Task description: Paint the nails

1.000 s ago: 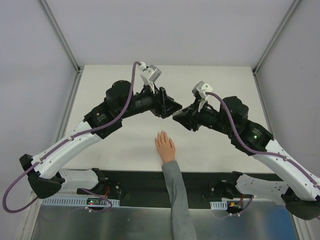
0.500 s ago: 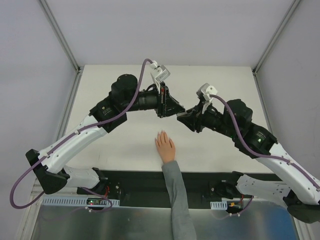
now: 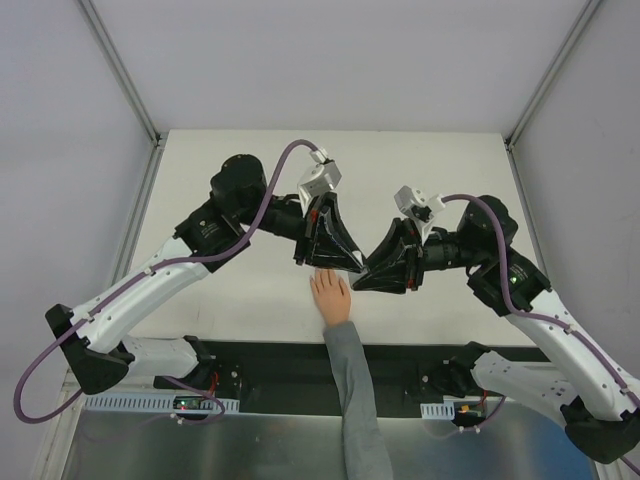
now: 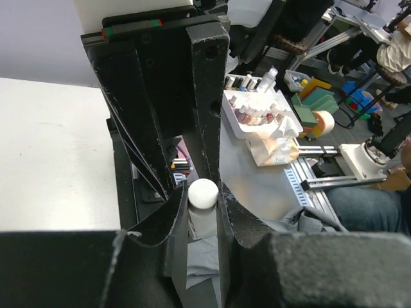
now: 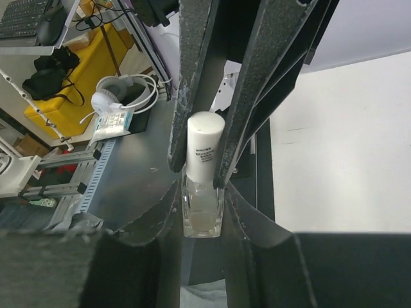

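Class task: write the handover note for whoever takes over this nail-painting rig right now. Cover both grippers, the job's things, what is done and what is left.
Left gripper: shut on the white cap, seen end-on in its wrist view.
Right gripper: shut on the clear bottle, cap on.
Hand: flat on the table, fingers together, just below both grippers.
Done: bottle picked up and gripped at both ends.
Left: probably take the cap off, then paint the nails; they are too small to judge, and no polish shows.

White tabletop (image 3: pixel 215 165), plain grey walls (image 3: pixel 330 60), metal posts (image 3: pixel 120 75).
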Tool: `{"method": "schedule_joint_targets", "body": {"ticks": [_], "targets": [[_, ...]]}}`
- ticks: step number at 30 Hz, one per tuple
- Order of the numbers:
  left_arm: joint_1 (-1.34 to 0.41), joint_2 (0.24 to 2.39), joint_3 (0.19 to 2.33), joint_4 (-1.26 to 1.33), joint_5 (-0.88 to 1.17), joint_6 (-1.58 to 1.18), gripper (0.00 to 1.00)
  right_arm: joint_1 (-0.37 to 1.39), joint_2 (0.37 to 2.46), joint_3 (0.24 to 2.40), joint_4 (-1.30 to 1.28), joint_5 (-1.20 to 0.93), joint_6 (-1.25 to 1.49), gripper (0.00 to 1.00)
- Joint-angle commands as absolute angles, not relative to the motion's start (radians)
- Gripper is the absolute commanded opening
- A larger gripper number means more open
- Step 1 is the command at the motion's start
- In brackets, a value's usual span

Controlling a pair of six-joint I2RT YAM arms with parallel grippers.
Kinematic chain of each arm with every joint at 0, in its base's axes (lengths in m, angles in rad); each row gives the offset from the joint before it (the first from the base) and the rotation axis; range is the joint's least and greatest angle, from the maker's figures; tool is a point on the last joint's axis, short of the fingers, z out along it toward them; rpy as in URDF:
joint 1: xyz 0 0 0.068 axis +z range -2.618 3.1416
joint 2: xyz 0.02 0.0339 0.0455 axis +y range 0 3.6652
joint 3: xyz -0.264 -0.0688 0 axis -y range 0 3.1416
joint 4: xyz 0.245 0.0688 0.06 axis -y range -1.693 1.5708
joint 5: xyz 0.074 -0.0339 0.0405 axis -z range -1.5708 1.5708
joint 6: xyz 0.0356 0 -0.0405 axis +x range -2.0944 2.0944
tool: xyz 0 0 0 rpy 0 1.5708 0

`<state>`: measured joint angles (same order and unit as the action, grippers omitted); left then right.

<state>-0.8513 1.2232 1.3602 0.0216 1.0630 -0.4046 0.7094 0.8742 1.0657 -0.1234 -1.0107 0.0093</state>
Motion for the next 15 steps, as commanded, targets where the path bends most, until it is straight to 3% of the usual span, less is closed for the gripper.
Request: {"method": "schedule_joint_targets", "body": {"ticks": [1,5,8,15], "targets": [[-0.825,1.204,1.39,0.072,1.109,-0.468,0.39,0.71,0.857,1.103,-0.144,-0.988,-0.103,0.01],[-0.786,1.169,1.408,0.022,1.056,-0.446,0.73,0.712,0.879,1.14,-0.241,-0.898,-0.158,0.01],[-0.779,1.134,1.417,-0.032,0.977,-0.407,0.84,0.713,0.885,1.155,-0.29,-0.809,-0.175,0.0],[-0.779,1.111,1.46,-0.182,0.65,-0.345,0.86,0.721,0.885,1.183,-0.347,-0.554,-0.167,0.0]]}}
